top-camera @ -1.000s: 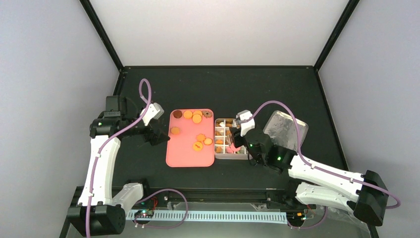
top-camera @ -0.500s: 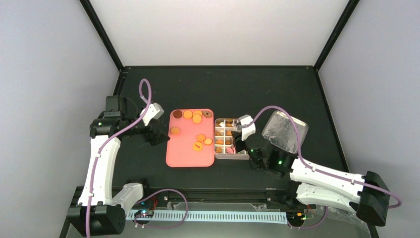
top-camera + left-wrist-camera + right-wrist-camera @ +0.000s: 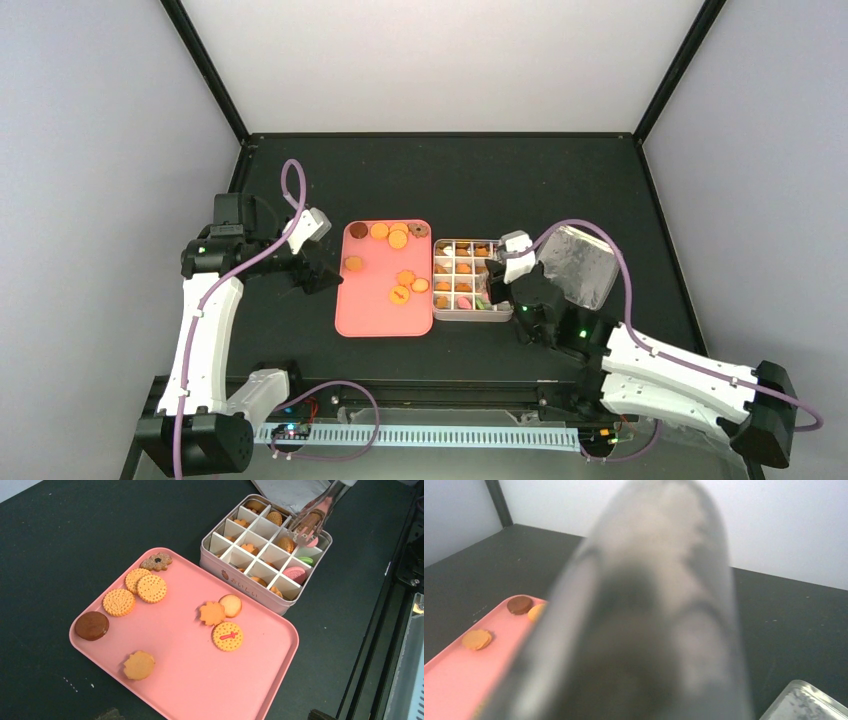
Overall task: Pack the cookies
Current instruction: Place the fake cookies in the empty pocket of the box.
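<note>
Several cookies lie loose on a pink tray; most are orange, one dark brown. More cookies fill a white divided tin right of the tray. My right gripper is shut on metal tongs, whose tips hang over the tin's far-right cells. Whether the tips hold a cookie I cannot tell. The blurred tongs block most of the right wrist view. My left gripper is open and empty beside the tray's left edge.
The tin's silver lid lies flat just right of the tin, partly under the right arm's cable. The tin touches the tray's right edge. Pale walls border the dark table at the back and sides.
The right arm has swung right and back, carrying the tongs further towards the tin's right side. Its jaws have narrowed. The left arm has not moved.
</note>
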Robot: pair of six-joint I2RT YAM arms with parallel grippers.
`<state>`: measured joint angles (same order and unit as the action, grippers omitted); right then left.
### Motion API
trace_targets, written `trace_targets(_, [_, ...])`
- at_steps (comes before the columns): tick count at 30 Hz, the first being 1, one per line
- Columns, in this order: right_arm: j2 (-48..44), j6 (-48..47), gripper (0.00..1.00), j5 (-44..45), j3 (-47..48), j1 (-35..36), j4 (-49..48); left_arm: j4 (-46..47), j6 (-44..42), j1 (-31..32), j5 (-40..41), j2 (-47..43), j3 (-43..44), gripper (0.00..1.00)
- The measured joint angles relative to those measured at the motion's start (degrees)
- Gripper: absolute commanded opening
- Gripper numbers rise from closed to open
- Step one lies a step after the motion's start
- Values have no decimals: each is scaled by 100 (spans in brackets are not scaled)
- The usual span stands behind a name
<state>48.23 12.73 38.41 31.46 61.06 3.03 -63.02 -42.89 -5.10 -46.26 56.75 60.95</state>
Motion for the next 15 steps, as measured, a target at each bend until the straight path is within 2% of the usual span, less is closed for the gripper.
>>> trace_targets(10, [-501,293,25,328,-111,0,470,-17,-4,0,-2,0,0,99])
trace_targets(14, [-514,422,45,323,-181,0,586,-31,-20,0,-2,-4,0,99])
trace_targets(15, [-514,457,47,323,-181,0,614,-44,-22,0,-2,-4,0,99])
